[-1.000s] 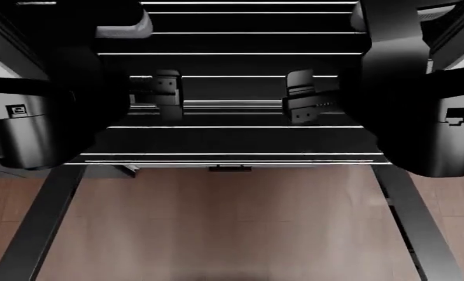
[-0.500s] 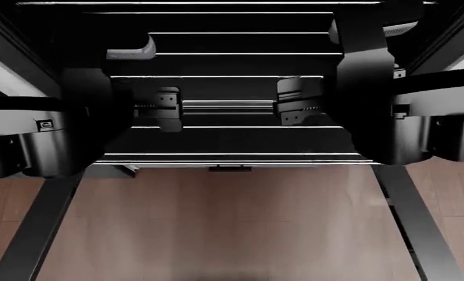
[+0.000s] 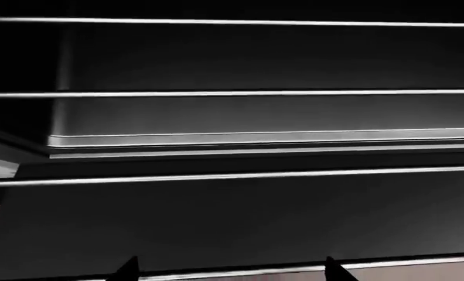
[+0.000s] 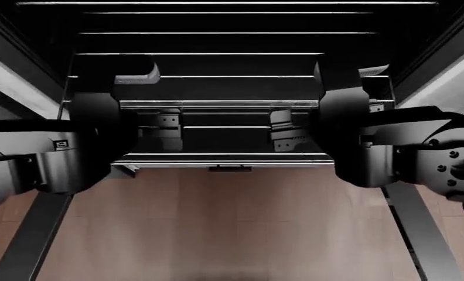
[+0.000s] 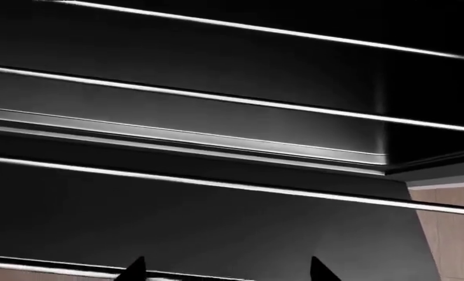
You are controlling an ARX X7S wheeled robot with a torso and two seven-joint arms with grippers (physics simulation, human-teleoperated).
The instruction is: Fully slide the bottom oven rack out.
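The bottom oven rack (image 4: 224,157) lies across the mouth of the oven (image 4: 216,23), its front rod running just above the open glass door (image 4: 232,222), which lies flat below with its dark frame rails at both sides. Both grippers hang over the rack's front rods: the left gripper (image 4: 160,132) and the right gripper (image 4: 285,133), well apart. Each wrist view shows two dark fingertips (image 3: 127,268) spread apart, nothing between them, near the front rod
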